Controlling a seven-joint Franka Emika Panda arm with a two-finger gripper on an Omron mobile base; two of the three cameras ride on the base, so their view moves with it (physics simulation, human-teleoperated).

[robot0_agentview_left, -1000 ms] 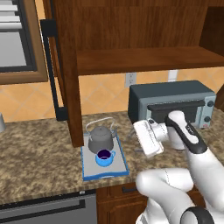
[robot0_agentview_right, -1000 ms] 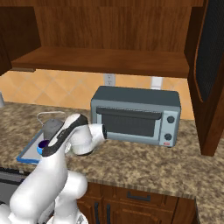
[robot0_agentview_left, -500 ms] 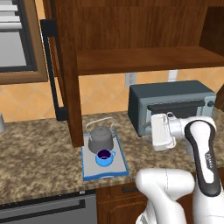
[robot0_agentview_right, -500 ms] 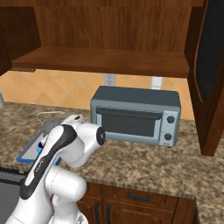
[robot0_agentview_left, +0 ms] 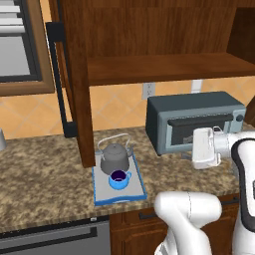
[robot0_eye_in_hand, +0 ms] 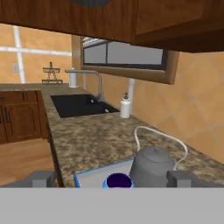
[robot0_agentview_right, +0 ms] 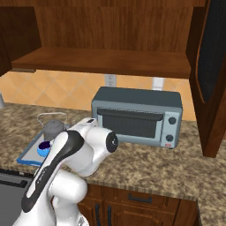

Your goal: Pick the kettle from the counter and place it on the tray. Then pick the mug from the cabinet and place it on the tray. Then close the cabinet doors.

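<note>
Cabinet doors of dark brown wood, the left one (robot0_agentview_left: 69, 84) with its long black bar handle and the right one (robot0_agentview_right: 211, 75) with its near-black arched panel, both stand swung out from the reddish-brown wall cabinet (robot0_agentview_left: 159, 64), so closing them is what you have left. The squat dark grey metal kettle (robot0_agentview_left: 114, 158) and the small bright blue mug (robot0_agentview_left: 118, 179) already sit touching distance apart on the blue-rimmed light grey tray (robot0_agentview_left: 138, 188), which lies on the speckled brown granite-look counter (robot0_agentview_left: 40, 169) well below the left door's lower edge.

Your gripper (robot0_agentview_left: 191, 153) is empty with jaws spread wide, held in front of the grey toaster oven (robot0_agentview_left: 194, 119).

Risks, as judged:
- The left door hangs well above the kettle's arched wire handle; a swing would clear it and the tray.
- The toaster oven crowds your wrist; sweeping sideways may strike it.
- Your elbow sits near the counter's front edge.

Open room lies above the tray and between the doors, under the shelf.
</note>
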